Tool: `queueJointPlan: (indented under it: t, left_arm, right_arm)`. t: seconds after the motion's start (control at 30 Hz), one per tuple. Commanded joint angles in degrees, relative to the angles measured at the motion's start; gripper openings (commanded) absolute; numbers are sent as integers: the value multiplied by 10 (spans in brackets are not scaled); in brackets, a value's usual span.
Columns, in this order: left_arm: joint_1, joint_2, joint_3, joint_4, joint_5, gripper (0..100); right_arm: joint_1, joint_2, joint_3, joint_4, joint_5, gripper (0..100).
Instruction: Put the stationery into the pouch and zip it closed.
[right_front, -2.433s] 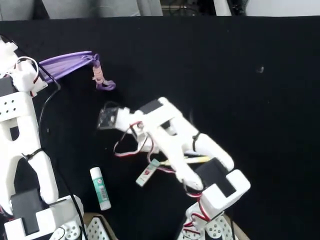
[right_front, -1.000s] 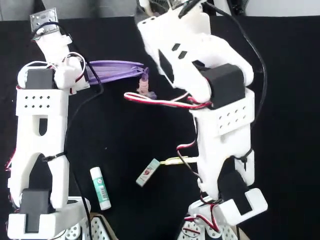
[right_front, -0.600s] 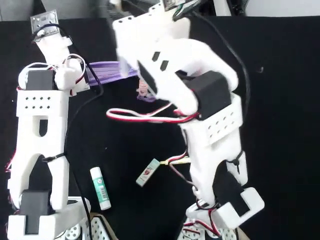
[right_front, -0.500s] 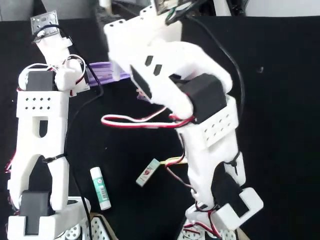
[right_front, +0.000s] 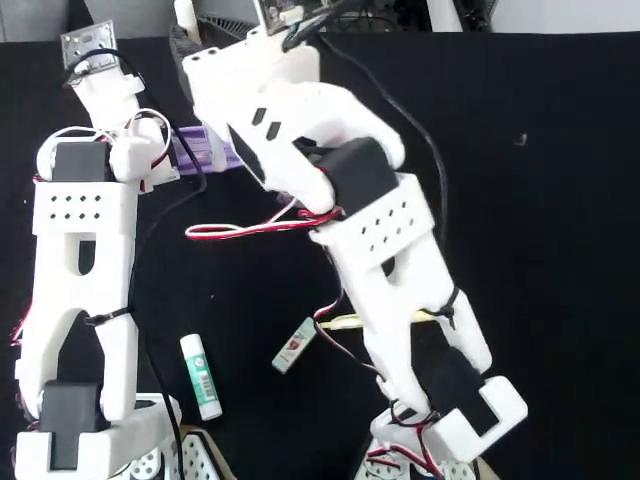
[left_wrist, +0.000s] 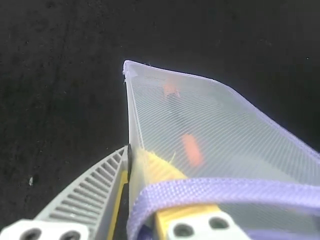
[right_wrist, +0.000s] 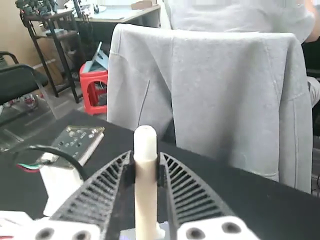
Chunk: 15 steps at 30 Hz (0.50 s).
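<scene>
Presently one purple pouch (left_wrist: 210, 135) sits clamped in the left hand (left_wrist: 132, 152) at the table's (right_front: 560, 250) ten o'clock, and the right hand (right_wrist: 146, 157) pinches one white stick (right_wrist: 145, 135) near eleven. Three pieces lie near six o'clock: a glue stick (right_front: 201, 376), a small tube (right_front: 296, 345), a yellow pen (right_front: 350, 321).

The high view hangs above the near edge of the black table (right_front: 540, 200) and looks down and away, with the arm bases nearest and the room's edge farthest. The left wrist view sits close behind the left gripper (left_wrist: 131, 155), facing down over the pouch (left_wrist: 210, 145) to the table. The right wrist view, raised, faces level past the right gripper (right_wrist: 146, 162) and white stick (right_wrist: 145, 145) toward a grey jacket (right_wrist: 225, 90) beyond the far edge. The pouch and the stick also show from above.
</scene>
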Motion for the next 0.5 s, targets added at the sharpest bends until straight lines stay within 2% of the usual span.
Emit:
queueJointPlan:
  t: [0.0, 0.13, 0.3, 0.47]
  left_arm:
    - [-19, -20, -9, -11, 8, 28]
    - [-22, -20, -9, -11, 9, 28]
    - [-20, -20, -9, -11, 9, 28]
    - [-22, -20, -9, -11, 9, 28]
  right_arm:
    - [-7, -78, 81, -76, -4, 11]
    - [-7, -160, 224, -185, -1, 11]
    - [-6, -263, 436, -393, 2, 11]
    - [-7, -313, 571, -555, 76, 11]
